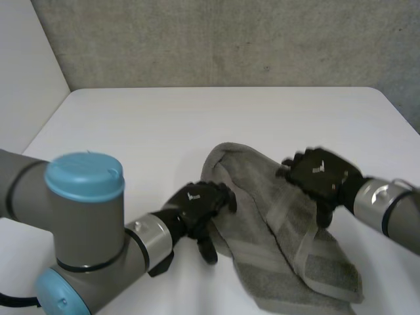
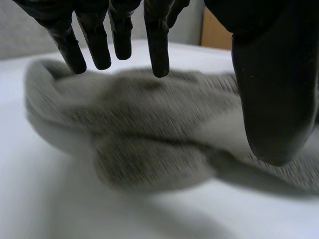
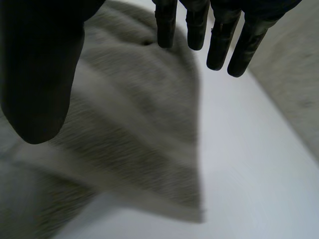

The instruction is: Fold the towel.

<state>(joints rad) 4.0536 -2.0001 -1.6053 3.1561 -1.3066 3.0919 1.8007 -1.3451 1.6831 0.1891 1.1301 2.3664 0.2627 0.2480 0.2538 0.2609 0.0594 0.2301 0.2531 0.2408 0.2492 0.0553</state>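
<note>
Left hand (image 1: pixel 197 207), fingers spread and empty, sits at the towel's (image 1: pixel 269 230) left edge. Right hand (image 1: pixel 321 174), equally spread and empty, is over the opposite edge. The towel's long axis runs diagonally between them.

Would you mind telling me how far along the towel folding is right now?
Done: the towel looks loosely doubled over on the table, edges uneven. In hand: nothing gripped; the left hand is open at its left edge, the right hand open over its right side. Left: likely squaring the layers and another fold.
</note>
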